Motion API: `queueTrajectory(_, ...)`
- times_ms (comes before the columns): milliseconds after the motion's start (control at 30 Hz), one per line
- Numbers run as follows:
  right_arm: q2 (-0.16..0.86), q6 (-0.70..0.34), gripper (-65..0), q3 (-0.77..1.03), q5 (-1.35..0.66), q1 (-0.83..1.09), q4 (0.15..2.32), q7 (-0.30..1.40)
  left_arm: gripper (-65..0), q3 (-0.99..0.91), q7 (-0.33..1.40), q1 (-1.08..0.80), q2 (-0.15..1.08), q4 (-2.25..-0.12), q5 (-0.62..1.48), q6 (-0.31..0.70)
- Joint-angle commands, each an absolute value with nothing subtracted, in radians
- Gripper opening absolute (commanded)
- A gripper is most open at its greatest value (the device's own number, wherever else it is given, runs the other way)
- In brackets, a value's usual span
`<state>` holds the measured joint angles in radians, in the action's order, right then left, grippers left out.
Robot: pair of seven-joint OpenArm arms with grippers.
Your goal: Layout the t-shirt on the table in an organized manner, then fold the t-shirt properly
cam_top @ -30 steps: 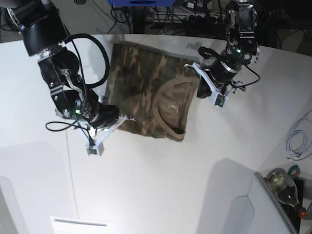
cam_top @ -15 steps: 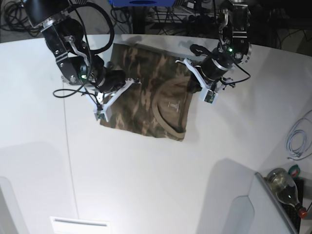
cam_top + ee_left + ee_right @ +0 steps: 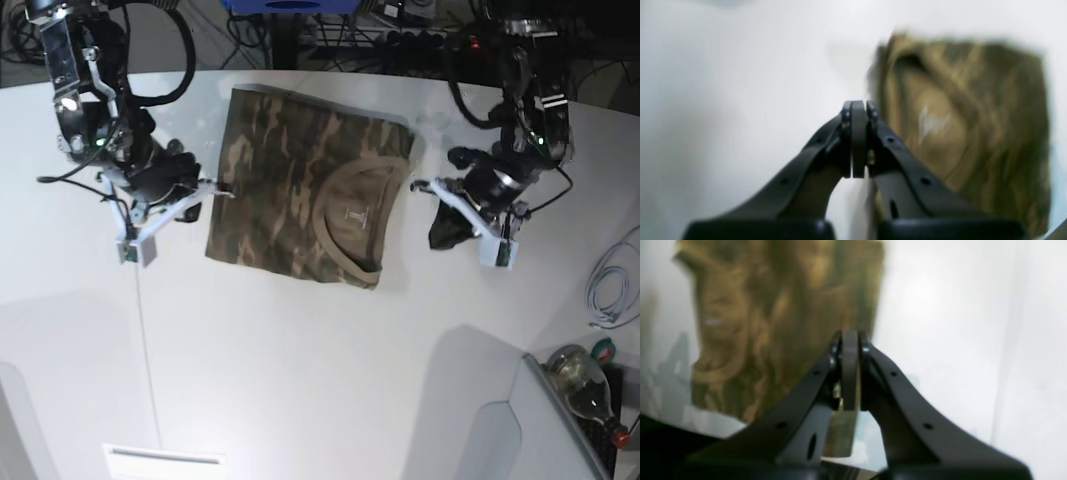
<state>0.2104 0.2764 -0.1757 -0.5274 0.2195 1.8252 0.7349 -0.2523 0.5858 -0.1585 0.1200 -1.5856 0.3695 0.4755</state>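
Camouflage t-shirt lies folded into a neat rectangle, collar up, near the far middle of the table, so with both the left gripper and right gripper pressed together and empty, the arms should back off without snagging its edges.

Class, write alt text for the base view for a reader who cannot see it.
A folded camouflage t-shirt, tan collar up, lies on a white table. The shut right gripper and shut left gripper flank it, holding nothing.
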Motion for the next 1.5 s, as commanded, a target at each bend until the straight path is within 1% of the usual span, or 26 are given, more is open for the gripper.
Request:
queueTrajectory(0, 0.225, 0.272, -63.5, -0.154, -0.526, 0.217, 1.839, 0.720, -65.0, -0.254, 0.587, -0.140, 0.125, -1.581, 0.409, 0.483)
queueTrajectory(33, 0.229, 0.272, -63.5, -0.142, -0.526, 0.223, 1.839, 0.723, -65.0, -0.254, 0.593, -0.133, 0.125, -1.566, 0.427, 0.483)
queueTrajectory(67, 0.237, 0.268, -63.5, -0.133, -0.526, 0.226, 1.839, 0.725, -61.2, -0.254, 0.595, -0.127, 0.124, -1.550, 0.440, 0.483)
queueTrajectory(100, 0.245, 0.252, -63.5, -0.125, -0.526, 0.232, 1.840, 0.727, -47.4, -0.254, 0.596, -0.122, 0.122, -1.532, 0.449, 0.483)
queueTrajectory(167, 0.252, 0.211, -63.5, -0.104, -0.526, 0.255, 1.840, 0.723, -25.0, -0.254, 0.595, -0.114, 0.122, -1.491, 0.455, 0.483)
queueTrajectory(200, 0.248, 0.188, -63.5, -0.085, -0.526, 0.263, 1.840, 0.723, -15.6, -0.254, 0.593, -0.113, 0.120, -1.468, 0.455, 0.483)
queueTrajectory(233, 0.245, 0.174, -63.5, -0.067, -0.526, 0.269, 1.839, 0.727, -9.2, -0.255, 0.593, -0.110, 0.120, -1.446, 0.455, 0.483)
queueTrajectory(267, 0.245, 0.166, -63.5, -0.058, -0.526, 0.274, 1.837, 0.727, -5.3, -0.252, 0.593, -0.091, 0.120, -1.425, 0.455, 0.484)
queueTrajectory(300, 0.245, 0.163, -63.5, -0.054, -0.526, 0.275, 1.837, 0.727, -3.9, -0.251, 0.593, -0.079, 0.120, -1.395, 0.453, 0.484)
queueTrajectory(367, 0.245, 0.163, -63.5, -0.053, -0.526, 0.275, 1.837, 0.727, -4.8, -0.219, 0.593, -0.053, 0.124, -1.342, 0.453, 0.503)
queueTrajectory(467, 0.246, 0.163, -63.5, -0.058, -0.526, 0.275, 1.837, 0.727, -4.9, -0.179, 0.593, -0.018, 0.124, -1.267, 0.452, 0.596)
queueTrajectory(533, 0.245, 0.163, -63.5, -0.058, -0.526, 0.275, 1.837, 0.727, -4.9, -0.174, 0.593, -0.001, 0.119, -1.218, 0.452, 0.627)
queueTrajectory(700, 0.245, 0.162, -63.5, -0.058, -0.526, 0.278, 1.837, 0.727, -5.1, -0.171, 0.591, 0.024, 0.114, -1.125, 0.446, 0.636)
queueTrajectory(767, 0.245, 0.162, -63.5, -0.056, -0.526, 0.278, 1.837, 0.727, -5.6, -0.140, 0.591, 0.042, 0.114, -1.079, 0.446, 0.636)
queueTrajectory(800, 0.245, 0.162, -63.5, -0.053, -0.526, 0.278, 1.837, 0.727, -8.4, -0.111, 0.591, 0.053, 0.116, -1.056, 0.446, 0.636)
queueTrajectory(833, 0.245, 0.162, -63.5, -0.051, -0.526, 0.278, 1.837, 0.723, -14.0, -0.076, 0.591, 0.064, 0.120, -1.035, 0.446, 0.636)
queueTrajectory(900, 0.245, 0.162, -63.5, -0.047, -0.526, 0.288, 1.837, 0.720, -29.9, -0.007, 0.591, 0.082, 0.124, -1.010, 0.446, 0.636)
queueTrajectory(967, 0.249, 0.162, -63.5, -0.019, -0.526, 0.291, 1.837, 0.719, -50.5, 0.058, 0.591, 0.101, 0.137, -1.007, 0.443, 0.634)
queueTrajectory(1000, 0.248, 0.162, -63.5, 0.004, -0.526, 0.292, 1.837, 0.719, -59.6, 0.085, 0.591, 0.110, 0.157, -1.007, 0.441, 0.633)
queueTrajectory(1033, 0.246, 0.162, -63.5, 0.031, -0.526, 0.294, 1.837, 0.719, -65.0, 0.113, 0.595, 0.124, 0.173, -1.010, 0.435, 0.633)
queueTrajectory(1133, 0.245, 0.160, -63.5, 0.093, -0.526, 0.311, 1.836, 0.720, -65.0, 0.206, 0.601, 0.185, 0.226, -1.010, 0.409, 0.634)
queueTrajectory(1267, 0.245, 0.160, -63.5, 0.134, -0.526, 0.314, 1.836, 0.725, -65.0, 0.432, 0.596, 0.308, 0.289, -1.012, 0.306, 0.636)
queueTrajectory(1400, 0.242, 0.160, -63.5, 0.137, -0.526, 0.311, 1.836, 0.722, -65.0, 0.647, 0.593, 0.421, 0.286, -1.012, 0.200, 0.636)
queueTrajectory(1467, 0.225, 0.160, -63.5, 0.139, -0.526, 0.308, 1.836, 0.723, -65.0, 0.740, 0.590, 0.463, 0.274, -1.012, 0.157, 0.636)
